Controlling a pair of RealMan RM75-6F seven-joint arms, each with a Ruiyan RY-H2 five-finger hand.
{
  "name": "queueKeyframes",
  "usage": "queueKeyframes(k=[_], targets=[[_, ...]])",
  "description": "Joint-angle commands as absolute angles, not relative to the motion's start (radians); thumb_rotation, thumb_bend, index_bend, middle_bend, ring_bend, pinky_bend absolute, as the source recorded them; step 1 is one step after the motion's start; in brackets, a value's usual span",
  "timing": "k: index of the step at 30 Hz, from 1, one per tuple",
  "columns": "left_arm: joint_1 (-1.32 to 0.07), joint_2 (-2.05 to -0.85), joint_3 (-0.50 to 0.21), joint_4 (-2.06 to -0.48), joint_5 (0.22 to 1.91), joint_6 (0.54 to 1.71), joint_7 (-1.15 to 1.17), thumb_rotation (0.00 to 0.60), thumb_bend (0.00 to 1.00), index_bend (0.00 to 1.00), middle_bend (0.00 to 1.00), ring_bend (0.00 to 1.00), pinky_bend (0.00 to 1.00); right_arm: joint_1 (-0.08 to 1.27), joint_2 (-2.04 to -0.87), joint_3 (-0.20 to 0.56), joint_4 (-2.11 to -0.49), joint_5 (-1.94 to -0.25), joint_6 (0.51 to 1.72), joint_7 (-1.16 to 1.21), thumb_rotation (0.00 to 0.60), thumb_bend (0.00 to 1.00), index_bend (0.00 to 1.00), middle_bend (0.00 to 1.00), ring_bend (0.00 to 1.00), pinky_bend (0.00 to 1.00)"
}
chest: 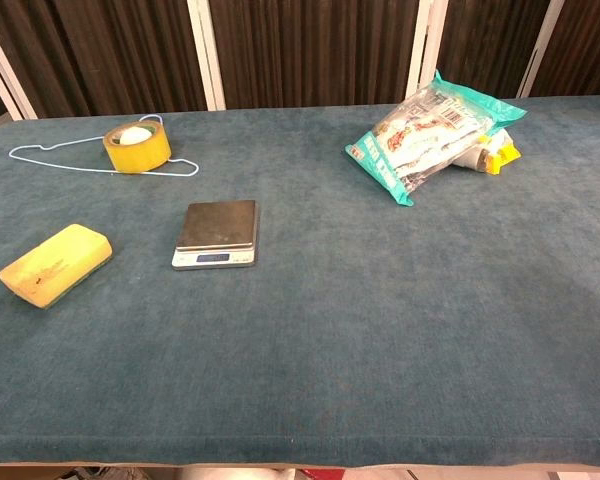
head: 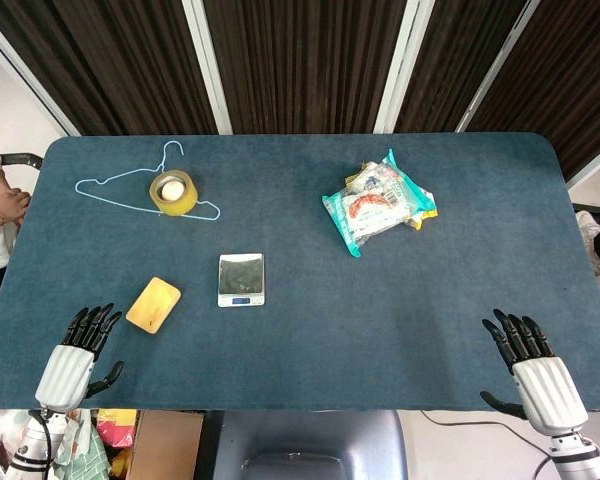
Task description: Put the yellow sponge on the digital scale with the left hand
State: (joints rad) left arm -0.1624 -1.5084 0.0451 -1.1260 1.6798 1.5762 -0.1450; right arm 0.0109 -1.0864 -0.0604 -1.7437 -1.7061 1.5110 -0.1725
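Left hand: lower left of head view, fingers spread, holding nothing. Yellow sponge: rounded foam block lying flat just beyond that hand, apart from it; long axis runs lower left to upper right. Digital scale: square metal platter, empty, right of the sponge. Blue table cloth: felt-like. Right hand: lower right, fingers apart, empty.

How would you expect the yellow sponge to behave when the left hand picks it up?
The yellow sponge looks like a soft foam block, so it probably squashes and weighs little. It lies flat on the cloth-covered table, so it should not roll.
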Motion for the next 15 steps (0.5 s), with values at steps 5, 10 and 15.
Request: queueKeyframes(k=[5, 10, 15], targets=[[-0.174, -1.529, 0.035, -1.134, 1.664, 1.549, -0.173, 0.600, 0.31, 0.00, 0.00, 0.00, 0.03, 0.015, -1.088, -0.056, -1.743, -1.697, 1.503, -0.171, 0.600, 0.19, 0.00, 0.00, 0.00, 0.00], [-0.226, -1.571, -0.026, -1.211, 1.575, 1.443, -0.310, 0.600, 0.30, 0.00, 0.02, 0.00, 0.10, 0.032, -1.078, -0.072, -1.751, -1.705, 1.463, -0.142, 0.600, 0.19, 0.00, 0.00, 0.00, 0.00], [-0.275, -1.662, -0.119, -1.196, 1.479, 1.388, -0.232, 0.600, 0.29, 0.00, 0.02, 0.00, 0.09, 0.042, -1.071, -0.071, -1.751, -1.703, 1.451, -0.122, 0.600, 0.19, 0.00, 0.00, 0.00, 0.00]])
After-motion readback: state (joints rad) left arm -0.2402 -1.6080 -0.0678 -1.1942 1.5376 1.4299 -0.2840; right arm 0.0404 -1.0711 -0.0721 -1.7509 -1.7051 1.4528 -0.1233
